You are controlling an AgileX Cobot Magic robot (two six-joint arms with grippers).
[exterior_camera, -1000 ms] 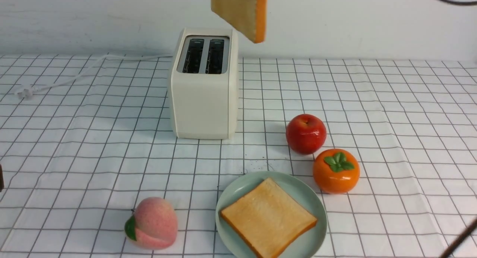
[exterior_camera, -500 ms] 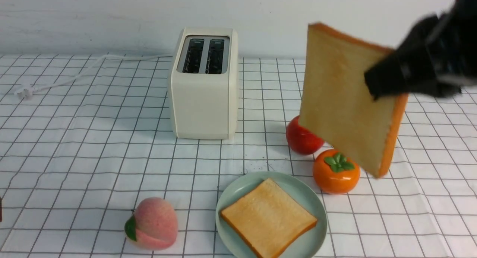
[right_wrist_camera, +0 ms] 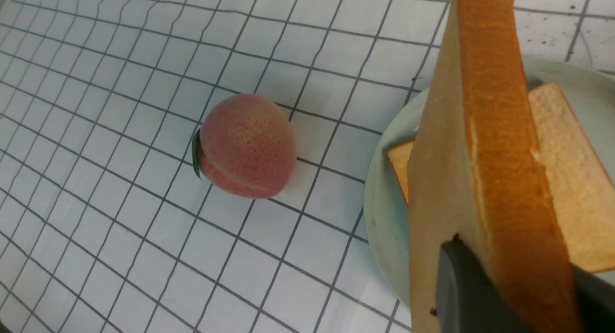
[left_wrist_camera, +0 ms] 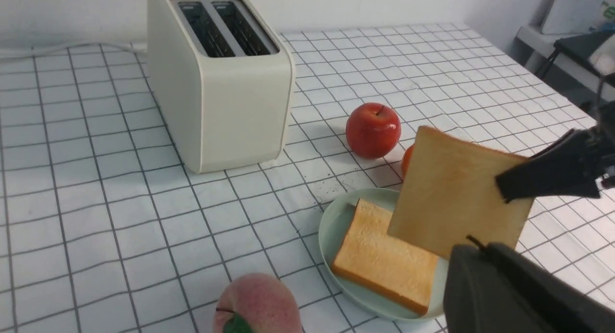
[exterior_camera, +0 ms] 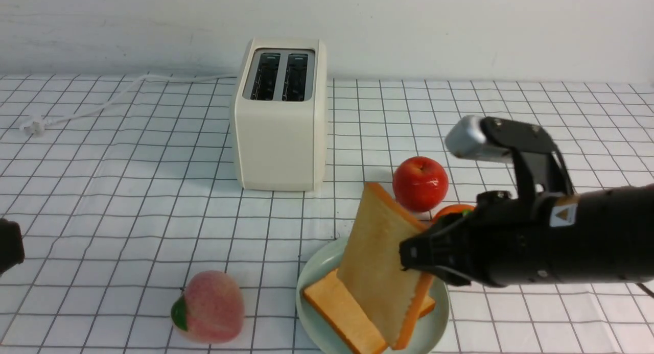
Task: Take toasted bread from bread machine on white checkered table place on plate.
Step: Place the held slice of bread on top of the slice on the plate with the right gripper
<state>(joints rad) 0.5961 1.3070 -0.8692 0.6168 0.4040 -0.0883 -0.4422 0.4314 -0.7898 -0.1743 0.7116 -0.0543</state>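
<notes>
The right gripper [exterior_camera: 410, 255] is pinching a slice of toasted bread [exterior_camera: 375, 262] by its right edge, its two dark fingers [right_wrist_camera: 468, 294] pressing on either face. The slice is hanging steeply tilted over the pale green plate [exterior_camera: 312, 268]. A second slice [exterior_camera: 332, 305] is lying flat on that plate. Whether the held slice's lower corner is touching the flat one cannot be told.

The white checkered table [exterior_camera: 127, 201] is filling most of the front view, its cloth lying slightly rippled, with a few dark specks [exterior_camera: 352, 226] just behind the plate. The bread machine [exterior_camera: 280, 139] is standing upright near the back, both slots empty. Its white cord [exterior_camera: 102, 106] is trailing off to the robot's left along the far edge.

A red apple [exterior_camera: 420, 183] is sitting behind the plate. An orange persimmon [exterior_camera: 452, 209] beside it is mostly hidden by the right arm. A pink peach [exterior_camera: 209, 305] is resting near the plate on the robot's left. A plain white wall [exterior_camera: 460, 27] is closing off the scene behind the table.

Only a dark sliver of the left gripper [exterior_camera: 9, 252] is showing at the frame edge, well apart from the plate. Its jaws are pressed together.
</notes>
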